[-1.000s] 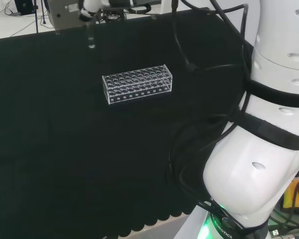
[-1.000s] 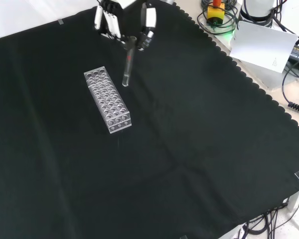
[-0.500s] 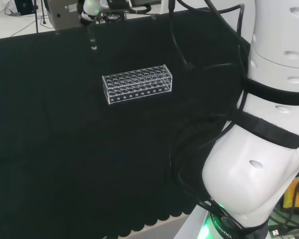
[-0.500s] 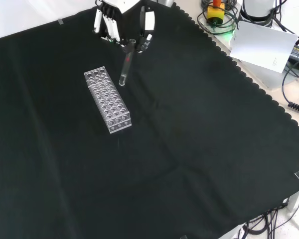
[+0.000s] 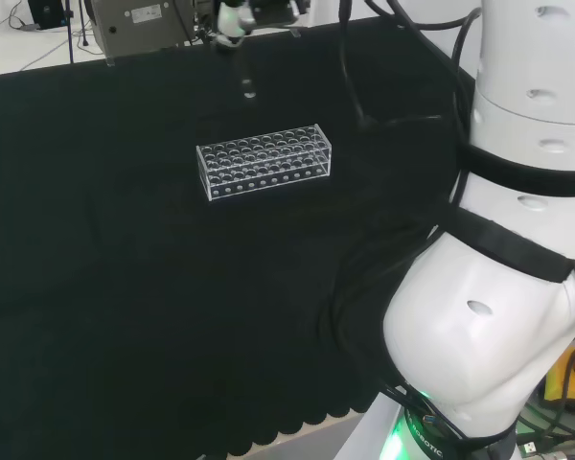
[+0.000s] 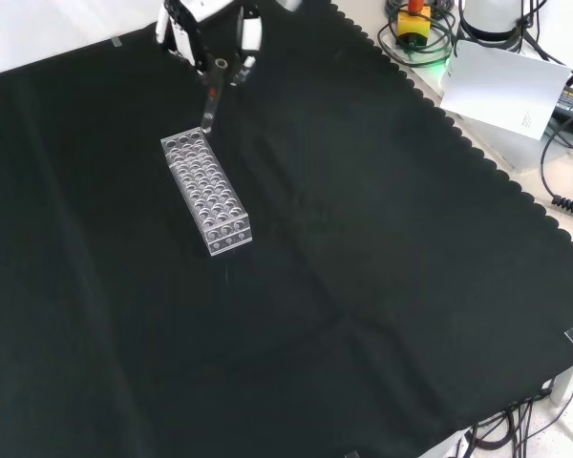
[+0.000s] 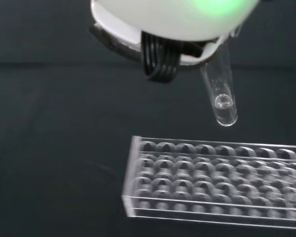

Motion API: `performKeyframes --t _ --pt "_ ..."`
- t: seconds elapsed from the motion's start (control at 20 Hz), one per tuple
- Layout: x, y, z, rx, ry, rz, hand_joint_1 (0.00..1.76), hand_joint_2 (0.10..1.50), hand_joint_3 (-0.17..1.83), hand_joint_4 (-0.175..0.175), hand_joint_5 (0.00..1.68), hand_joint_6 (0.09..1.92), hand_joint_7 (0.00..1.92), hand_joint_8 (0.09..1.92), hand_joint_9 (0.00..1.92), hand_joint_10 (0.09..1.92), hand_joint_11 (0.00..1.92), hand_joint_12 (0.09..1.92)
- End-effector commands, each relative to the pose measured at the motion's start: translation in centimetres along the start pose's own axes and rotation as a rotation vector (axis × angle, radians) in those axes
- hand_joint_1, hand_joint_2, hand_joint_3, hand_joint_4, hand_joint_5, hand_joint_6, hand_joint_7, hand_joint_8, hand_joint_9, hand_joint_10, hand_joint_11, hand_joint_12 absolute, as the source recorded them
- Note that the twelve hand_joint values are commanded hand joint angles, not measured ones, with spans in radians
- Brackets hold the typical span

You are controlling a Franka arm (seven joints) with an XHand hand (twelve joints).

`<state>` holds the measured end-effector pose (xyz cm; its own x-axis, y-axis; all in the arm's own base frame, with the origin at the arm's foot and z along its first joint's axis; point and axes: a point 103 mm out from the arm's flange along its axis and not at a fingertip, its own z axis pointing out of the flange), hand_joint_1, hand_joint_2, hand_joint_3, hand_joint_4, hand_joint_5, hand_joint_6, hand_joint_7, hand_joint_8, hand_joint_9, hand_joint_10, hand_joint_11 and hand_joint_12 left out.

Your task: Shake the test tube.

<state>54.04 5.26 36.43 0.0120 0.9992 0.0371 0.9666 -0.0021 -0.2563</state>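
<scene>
One test tube point(image 6: 209, 103) is up in the air, pinched at its top end between the curled fingers point(image 6: 249, 41) of the hand point(image 6: 210, 29); I see it in the front view hanging from the hand at the top of the picture, tilted a little, its rounded bottom just above the far end of the rack point(image 6: 206, 191); not touching the rack as far as I can tell; in the head view the hand point(image 5: 238, 13) sits at the far edge of the cloth point(image 5: 125, 287), the tube point(image 5: 248, 81) dangling below it, beyond the rack point(image 5: 264, 161) and clear of it; wrist view has the tube point(image 7: 221, 94) close up, clear glass, round end down, a small bright drop or bubble near the bottom, can't tell which; the rack point(image 7: 217, 180) lies below it, clear plastic, many round wells in rows, all the wells I can see look empty; blurred white part of the hand point(image 7: 172, 22) with a green glow covers the tube's upper end; rack lies flat on the black cloth point(image 6: 363, 286), long side running near to far in the front view, left to right in the head view; white arm links point(image 5: 517, 240) fill the right of the head view.
</scene>
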Motion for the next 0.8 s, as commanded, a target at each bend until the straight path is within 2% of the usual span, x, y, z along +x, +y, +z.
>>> performKeyframes --t 0.05,0.25,0.4,0.6,0.8 --pt "-6.9 0.0 0.2 0.014 -0.049 0.159 1.44 0.59 0.67 -0.175 1.35 0.36 1.45 0.64 1.50 0.12 0.81 1.25" --pt "-8.9 -0.1 -0.5 0.003 -0.054 0.200 1.44 0.59 0.67 -0.175 1.35 0.36 1.45 0.64 1.50 0.11 0.81 1.25" --pt "-8.9 0.0 -0.7 -0.003 -0.037 0.202 1.44 0.59 0.67 -0.175 1.35 0.36 1.45 0.64 1.51 0.11 0.80 1.25" --pt "-7.3 0.3 -0.5 -0.002 0.011 0.162 1.44 0.59 0.67 -0.175 1.35 0.36 1.45 0.64 1.51 0.11 0.80 1.25" --pt "-4.3 0.6 -0.2 0.000 0.072 0.106 1.44 0.59 0.67 -0.175 1.36 0.36 1.45 0.64 1.51 0.11 0.80 1.25"
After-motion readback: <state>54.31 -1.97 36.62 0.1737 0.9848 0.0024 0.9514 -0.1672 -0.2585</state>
